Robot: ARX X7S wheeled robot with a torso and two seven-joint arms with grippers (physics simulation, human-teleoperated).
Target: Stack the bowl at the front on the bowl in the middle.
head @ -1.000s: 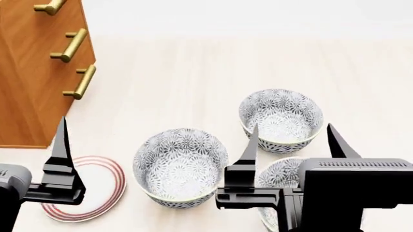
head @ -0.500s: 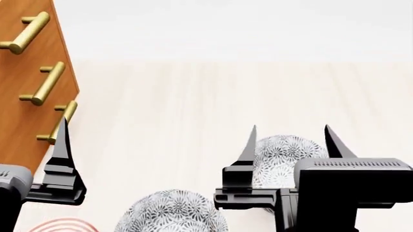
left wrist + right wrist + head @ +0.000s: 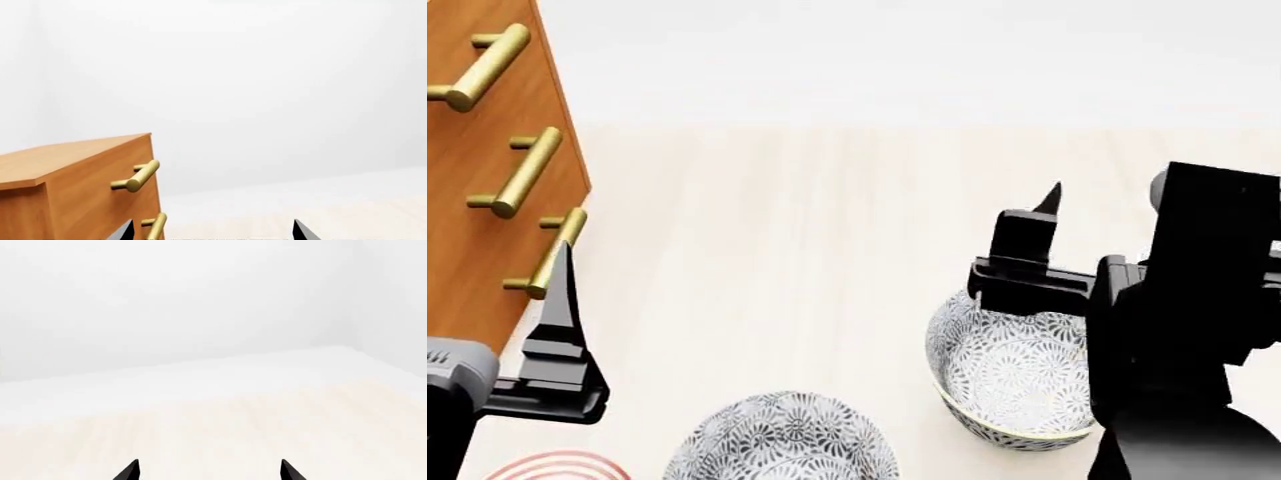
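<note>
The bowl in the middle [image 3: 781, 440], white with a dark flower pattern, is cut off by the head view's lower edge. A matching far bowl [image 3: 1014, 385] stands to its right. The bowl at the front is out of view. My right gripper [image 3: 209, 474] is open with nothing between its tips. In the head view its one visible finger [image 3: 1045, 205] points away from me, above the far bowl's back rim. My left gripper [image 3: 213, 235] is open and empty too. Its finger [image 3: 559, 310] stands low on the left, beside the cabinet.
A wooden drawer cabinet [image 3: 481, 130] with brass handles [image 3: 518, 170] fills the left side and also shows in the left wrist view as the cabinet [image 3: 80, 190]. A red-ringed plate [image 3: 554, 466] peeks in at the bottom left. Pale wooden floor [image 3: 801, 250] stretches behind the bowls.
The view first tilted up, pushing the bowls down the frame. Since then my right arm has risen and reached away from me, uncovering the far bowl. The left arm has stayed put.
</note>
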